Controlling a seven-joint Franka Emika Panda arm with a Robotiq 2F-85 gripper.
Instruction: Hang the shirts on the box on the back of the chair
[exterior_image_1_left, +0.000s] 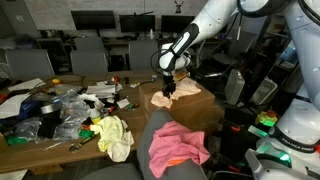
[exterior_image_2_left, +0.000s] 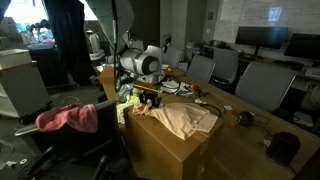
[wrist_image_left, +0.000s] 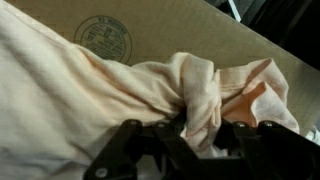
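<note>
Arm (exterior_image_1_left: 205, 30) angled down, jaws pinching the shirt (wrist_image_left: 200, 90).

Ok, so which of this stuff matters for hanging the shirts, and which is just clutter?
Job: peach shirt, cardboard box, chair, pink shirt on its back, fingers.
Lying about: plastic bags, monitors, office chairs.

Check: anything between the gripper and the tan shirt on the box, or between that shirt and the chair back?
Nothing visible. Wrist view: the gripper is right at the bunched tan shirt. The gap to the chair back looks open in an exterior view; a pink shirt is draped over part of it.
</note>
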